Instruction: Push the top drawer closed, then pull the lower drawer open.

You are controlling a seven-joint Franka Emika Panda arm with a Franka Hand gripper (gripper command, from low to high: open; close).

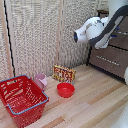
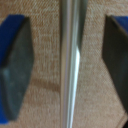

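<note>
Exterior view, upper right of frame: white arm (image 1: 98, 29) reaching toward a dark brown cabinet (image 1: 95, 56) at the right edge. Top drawer (image 1: 121, 41) at right edge, partly hidden behind the arm. Lower drawer (image 1: 108, 61) just beneath it, at right centre, front flush with the cabinet face, thin silver bar across it. Gripper itself only partly visible in this view.

Wrist view: gripper (image 2: 64, 65) partly open, dark padded fingers (image 2: 15, 65) with blue edging on either side of a silver bar handle (image 2: 70, 60). Handle between the pads, clear gaps on both sides, touching neither. Textured brown surface behind the handle. This handle belongs to the top drawer.

Exterior view, lower left: red plastic basket (image 1: 22, 99) on the wooden floor (image 1: 95, 105). Pink cup (image 1: 40, 80) just beside the basket's far corner. Red bowl (image 1: 65, 90) at lower centre. Small printed box (image 1: 63, 74) standing behind the bowl, red and yellow graphics, lettering too blurred to read. Pale folding screen (image 1: 35, 35) across the background.
</note>
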